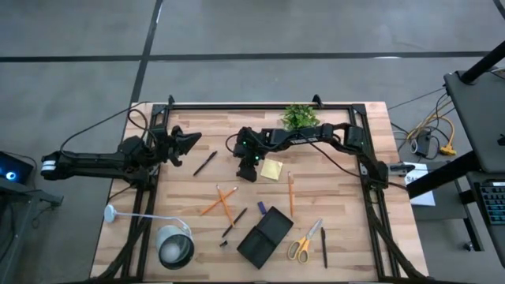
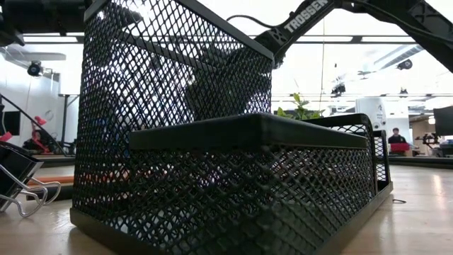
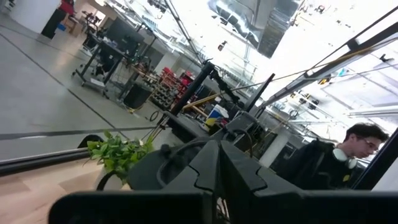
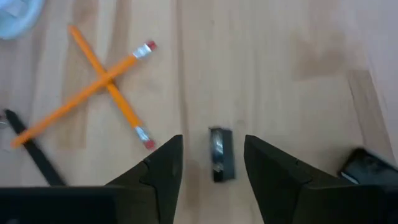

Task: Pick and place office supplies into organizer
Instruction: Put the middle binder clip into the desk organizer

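My right gripper [image 4: 214, 177] [image 1: 249, 170] hangs open, tilted down over the table's middle. Its two fingers stand on either side of a small black piece [image 4: 221, 155] that lies flat on the wood, with a gap on each side. A yellow sticky-note pad [image 1: 272, 170] lies just right of that gripper. Two crossed orange pencils [image 4: 106, 81] [image 1: 223, 202] lie beyond it, toward the near edge. The black mesh organizer [image 1: 264, 237] [image 2: 233, 163] stands near the front edge. My left gripper [image 1: 186, 143] [image 3: 217, 180] waits shut at the far left, raised off the table.
Yellow-handled scissors [image 1: 304, 243] and a black pen [image 1: 323, 247] lie right of the organizer, and a third pencil [image 1: 290, 193] behind it. More pens [image 1: 205, 163] [image 1: 234, 222], a blue piece [image 1: 261, 207], a binder clip [image 2: 21, 184], a round lamp [image 1: 175, 246] and a plant [image 1: 298, 117] share the table.
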Available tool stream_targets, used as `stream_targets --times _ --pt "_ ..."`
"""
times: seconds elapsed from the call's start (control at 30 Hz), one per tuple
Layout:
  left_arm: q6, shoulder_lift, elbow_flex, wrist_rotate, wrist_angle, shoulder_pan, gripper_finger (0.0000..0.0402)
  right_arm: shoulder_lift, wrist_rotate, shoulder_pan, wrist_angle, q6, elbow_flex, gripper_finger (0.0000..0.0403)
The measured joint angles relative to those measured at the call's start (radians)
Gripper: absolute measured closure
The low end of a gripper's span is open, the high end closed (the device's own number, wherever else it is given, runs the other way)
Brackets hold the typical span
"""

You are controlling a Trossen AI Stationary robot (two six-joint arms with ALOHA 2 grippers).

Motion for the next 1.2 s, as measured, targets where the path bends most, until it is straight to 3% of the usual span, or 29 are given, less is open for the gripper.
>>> stream_targets --times 0.5,0.87,1.2 --pt "0.003 0.020 -0.001 0.000 0.003 0.000 0.0402 -0.011 0.000 -0.001 0.013 -0.003 0.002 0.0388" --pt "0.005 0.018 -0.002 0.000 0.011 0.000 0.0402 -0.039 0.001 0.000 0.004 0.008 0.007 0.0394" --pt "0.005 0.016 0.000 0.000 0.019 0.000 0.0402 -0.186 0.039 0.015 -0.025 0.008 0.018 0.0394"
